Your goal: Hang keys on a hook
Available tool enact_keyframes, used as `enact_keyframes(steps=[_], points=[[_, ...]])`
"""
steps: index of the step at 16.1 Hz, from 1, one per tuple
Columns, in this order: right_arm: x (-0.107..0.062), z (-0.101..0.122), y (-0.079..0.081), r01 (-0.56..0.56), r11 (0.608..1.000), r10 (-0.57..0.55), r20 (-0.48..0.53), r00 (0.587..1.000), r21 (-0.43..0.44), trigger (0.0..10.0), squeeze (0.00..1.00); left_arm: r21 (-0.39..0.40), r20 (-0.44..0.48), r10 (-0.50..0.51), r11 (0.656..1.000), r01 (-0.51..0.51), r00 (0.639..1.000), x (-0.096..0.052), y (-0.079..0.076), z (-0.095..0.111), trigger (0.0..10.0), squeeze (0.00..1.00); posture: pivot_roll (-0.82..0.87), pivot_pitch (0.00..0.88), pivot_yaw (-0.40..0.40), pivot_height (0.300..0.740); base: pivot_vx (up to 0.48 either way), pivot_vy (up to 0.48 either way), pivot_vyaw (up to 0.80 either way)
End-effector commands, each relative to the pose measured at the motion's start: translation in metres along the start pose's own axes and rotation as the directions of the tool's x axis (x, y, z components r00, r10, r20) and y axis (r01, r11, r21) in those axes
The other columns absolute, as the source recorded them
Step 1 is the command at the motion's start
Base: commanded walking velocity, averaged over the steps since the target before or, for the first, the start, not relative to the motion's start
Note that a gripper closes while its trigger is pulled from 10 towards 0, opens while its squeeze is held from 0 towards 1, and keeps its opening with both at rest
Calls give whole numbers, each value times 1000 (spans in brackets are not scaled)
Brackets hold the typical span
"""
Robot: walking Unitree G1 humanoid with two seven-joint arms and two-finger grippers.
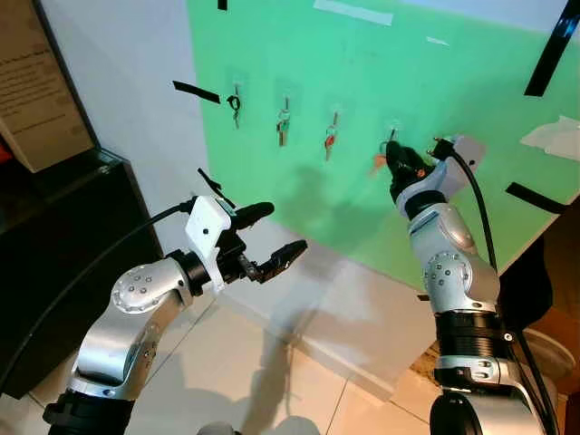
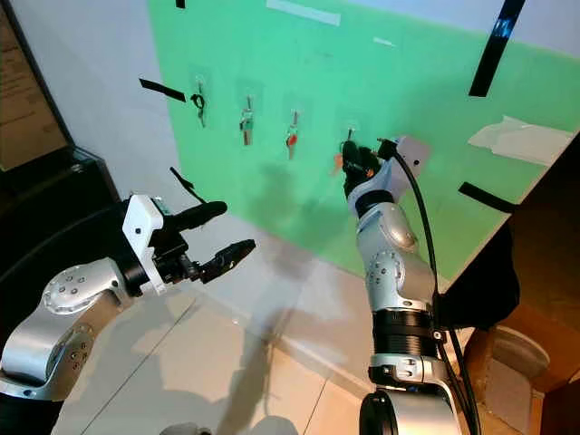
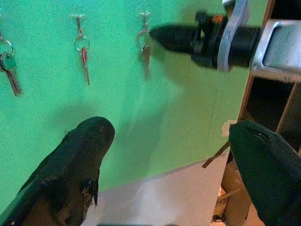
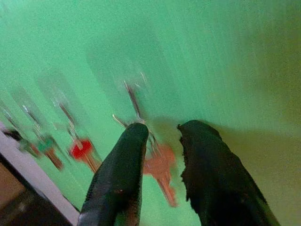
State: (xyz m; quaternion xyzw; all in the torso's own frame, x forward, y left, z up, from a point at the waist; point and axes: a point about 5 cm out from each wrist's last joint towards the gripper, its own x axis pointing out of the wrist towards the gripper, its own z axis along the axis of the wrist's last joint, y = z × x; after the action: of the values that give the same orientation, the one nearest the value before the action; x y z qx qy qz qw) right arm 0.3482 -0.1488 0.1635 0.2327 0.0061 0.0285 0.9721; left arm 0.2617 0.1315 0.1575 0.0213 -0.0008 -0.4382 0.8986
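The right wrist view alone shows the orange key [image 4: 161,170] hanging on its hook [image 4: 132,98] between the right gripper [image 4: 162,136]'s narrowly parted fingers, while the left gripper [image 1: 276,234] hovers wide open to the left.

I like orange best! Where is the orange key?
The orange key hangs on the green wall, rightmost in the row of keys, right at the right gripper fingertips.
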Motion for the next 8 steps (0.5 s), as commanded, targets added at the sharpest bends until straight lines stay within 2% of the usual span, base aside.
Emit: enact_keyframes(steps=[1,4,6,7,8], points=[[-3,-15,-12,55,998,-54,-66,996,11,10000,1000,2,-5,-12,1000,12,1000,2,-1,2,10000,0,81,0,-29,740,0,0,0],[-6,-17,-13,53,999,-52,-69,996,9,10000,1000,2,-5,-13,1000,13,1000,3,-1,2,10000,0,78,0,-28,740,0,0,0],[-15,-8,-9,-21,1000,21,-26,999,2,10000,1000,1,-3,-11,1000,11,1000,3,-2,1,10000,0,70,0,-31,740,0,0,0],[-18,-7,-9,-32,999,32,-27,999,-12,10000,1000,1,-3,-11,1000,11,1000,2,-2,1,10000,0,69,0,-31,740,0,0,0],[-24,-7,-11,-41,997,39,-35,999,-67,10000,1000,0,-2,-5,1000,5,1000,2,-2,0,10000,0,63,0,-30,740,0,0,0]])
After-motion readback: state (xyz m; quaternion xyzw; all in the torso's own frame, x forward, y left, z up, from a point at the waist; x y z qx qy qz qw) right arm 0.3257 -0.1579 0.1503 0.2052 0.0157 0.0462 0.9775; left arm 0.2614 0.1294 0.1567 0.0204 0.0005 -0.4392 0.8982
